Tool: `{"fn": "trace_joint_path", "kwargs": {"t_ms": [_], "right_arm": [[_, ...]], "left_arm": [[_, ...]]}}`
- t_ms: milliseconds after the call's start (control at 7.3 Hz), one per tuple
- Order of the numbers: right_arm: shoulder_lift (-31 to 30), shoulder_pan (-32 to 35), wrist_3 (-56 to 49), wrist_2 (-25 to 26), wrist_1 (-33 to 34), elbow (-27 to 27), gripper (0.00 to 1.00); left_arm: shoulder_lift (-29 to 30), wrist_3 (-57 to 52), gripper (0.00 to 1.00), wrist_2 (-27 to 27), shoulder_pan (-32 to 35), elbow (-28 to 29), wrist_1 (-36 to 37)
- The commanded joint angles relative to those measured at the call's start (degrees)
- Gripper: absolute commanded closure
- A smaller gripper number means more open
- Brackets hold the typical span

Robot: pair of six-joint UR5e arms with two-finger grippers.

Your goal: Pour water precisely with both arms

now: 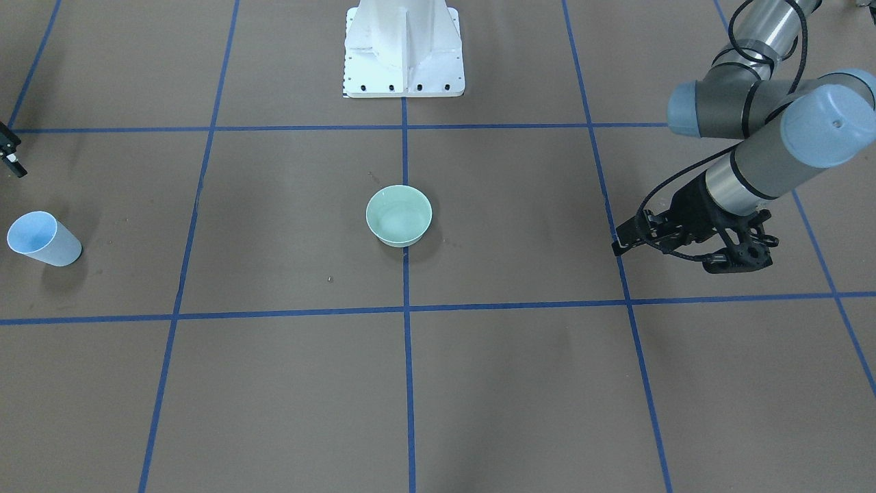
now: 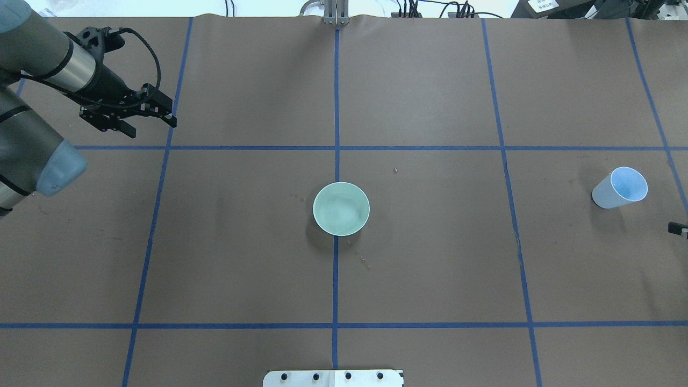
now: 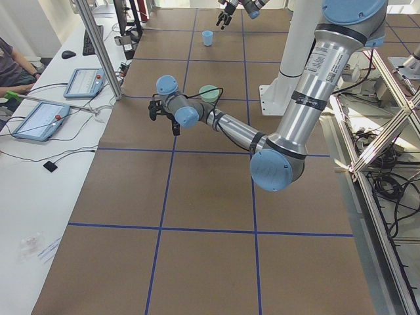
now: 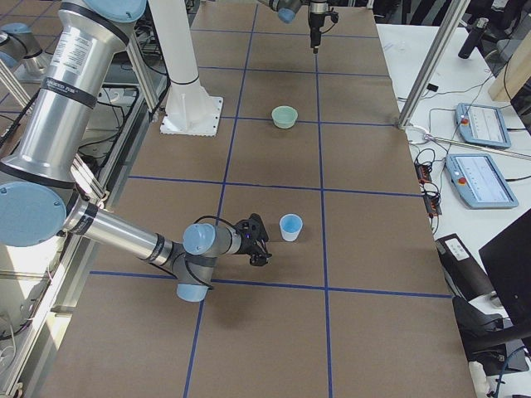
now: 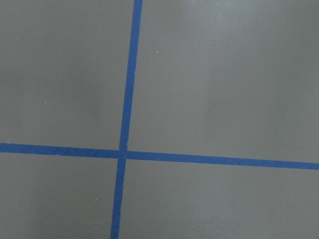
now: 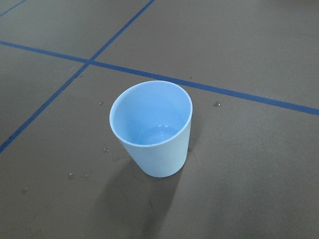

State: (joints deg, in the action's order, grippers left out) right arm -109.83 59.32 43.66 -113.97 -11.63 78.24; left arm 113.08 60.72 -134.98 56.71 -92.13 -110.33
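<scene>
- Left arm (image 2: pixel 32 48): comes in at the overhead view's left, well away from the centre. Left gripper (image 2: pixel 153 122) hangs over bare table (image 2: pixel 430 269) near a blue tape crossing (image 2: pixel 166 147). Its fingers are spread apart with nothing between them.
- Bowl (image 2: pixel 341 184): mint green, upright on the centre tape line, well apart from both grippers. Inside looks faintly glossy; I cannot tell whether it holds liquid.
- Cup (image 2: pixel 607 198): pale blue, upright, far right in the overhead view, well apart from the bowl. Water (image 6: pixel 160 130): only a thin pool with white glints on the cup's bottom. Droplets (image 6: pixel 106 150) lie on the table round its foot.
- Right gripper (image 2: pixel 678 229): a black sliver at the frame edge, near the cup, not touching it. Wide or narrow: wide.
- Judgement, step in hand: the right gripper is drawing away from the cup.
- To pour from the cup well:
  - Approach level, one finger on each side of the wall, below the rim.
  - Close gently, since the wall may flex.
  - Lift straight, carry slowly, and bring the lip over the bowl's middle before tilting.
  - Tilt steadily and hold; so little water is likely to cling and dribble down the outside.
- The left arm would need to cross to the bowl to steady it.
</scene>
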Motion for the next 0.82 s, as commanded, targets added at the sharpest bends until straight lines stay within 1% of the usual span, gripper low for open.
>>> {"fn": "trace_joint_path", "kwargs": {"t_ms": [0, 137, 274, 411, 548, 685], "right_arm": [[3.91, 13.14, -2.68, -11.86, 9.13, 0.07, 0.01], [5.06, 15.71, -7.32, -12.59, 14.83, 0.68, 0.01], [7.42, 18.08, -12.67, -12.77, 22.02, 0.86, 0.01], [9.79, 19.67, -16.9, -12.77, 28.53, 1.04, 0.01], [12.95, 21.26, -20.07, -12.95, 35.47, 1.12, 0.01], [16.11, 22.32, -23.41, -13.99, 41.63, 1.13, 0.01]], "left_arm": [[3.97, 7.27, 0.01, 3.48, -4.56, -0.06, 0.03], [6.0, 10.44, 0.01, 4.54, -7.03, 0.28, 0.11], [8.28, 13.08, 0.01, 8.82, -10.71, 0.46, 0.2], [9.26, 15.2, 0.01, 11.12, -13.44, 0.46, 0.2], [12.84, 16.87, 0.01, 12.62, -16.17, 0.46, 5.77], [17.92, 16.36, 0.01, 15.94, -19.32, 0.55, 14.27]]}}
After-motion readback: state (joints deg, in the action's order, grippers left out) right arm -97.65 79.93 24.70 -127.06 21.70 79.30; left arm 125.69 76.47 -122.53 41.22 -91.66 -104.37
